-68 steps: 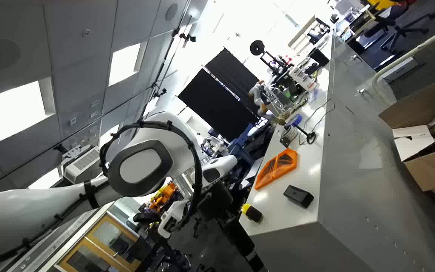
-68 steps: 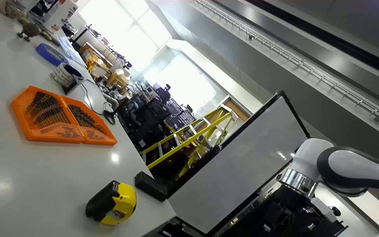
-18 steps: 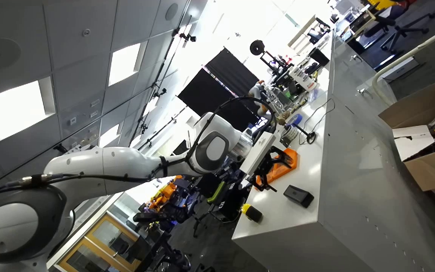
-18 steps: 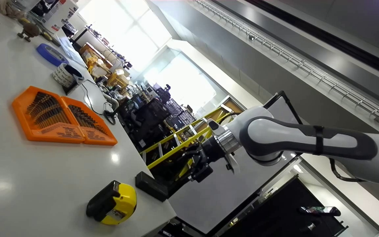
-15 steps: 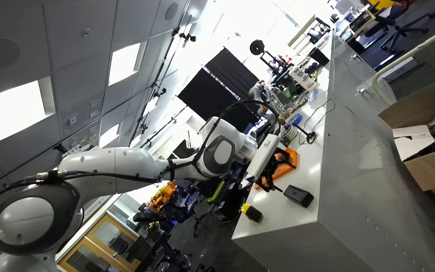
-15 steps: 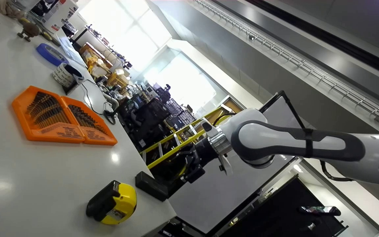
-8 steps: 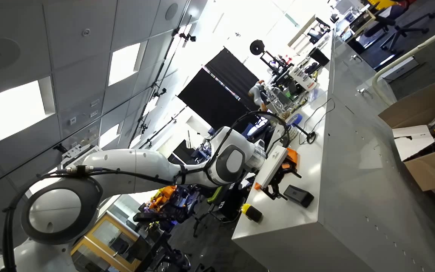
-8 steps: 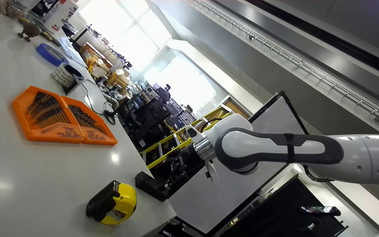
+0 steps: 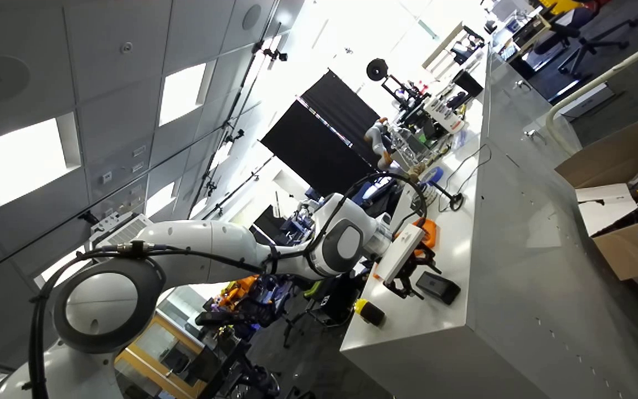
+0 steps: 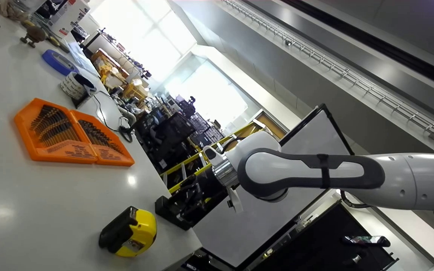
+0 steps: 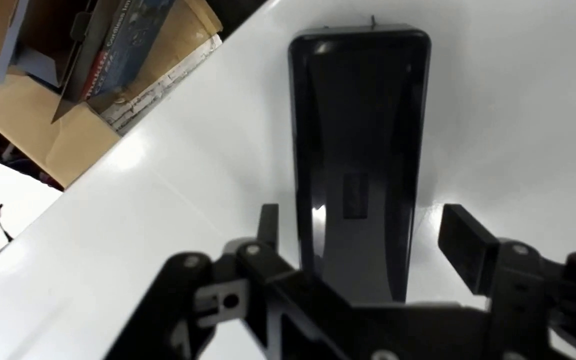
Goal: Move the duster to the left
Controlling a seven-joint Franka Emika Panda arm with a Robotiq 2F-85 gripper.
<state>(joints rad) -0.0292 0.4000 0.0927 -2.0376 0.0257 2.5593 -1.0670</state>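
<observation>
The duster is a black oblong block on the white table. It shows in an exterior view (image 9: 438, 288), partly behind the gripper in an exterior view (image 10: 164, 209), and large in the wrist view (image 11: 360, 135). My gripper (image 11: 363, 232) is open, with one finger on each side of the duster's near part and white table showing in both gaps. The duster's near end is hidden by the gripper body. The gripper also shows at the duster in both exterior views (image 9: 430, 285) (image 10: 175, 207). I cannot tell how far the fingertips are above the table.
A yellow and black tape measure (image 10: 141, 233) stands near the duster. An open orange drill-bit case (image 10: 64, 150) lies farther along the table (image 10: 51, 210), with a white roll (image 10: 73, 86) and blue roll (image 10: 57, 62) beyond. A cardboard box (image 9: 629, 249) stands beside the table.
The arm has swung in over the table, and the open gripper has come down to the duster, slowing over the last half second. The duster and other objects have not moved.
</observation>
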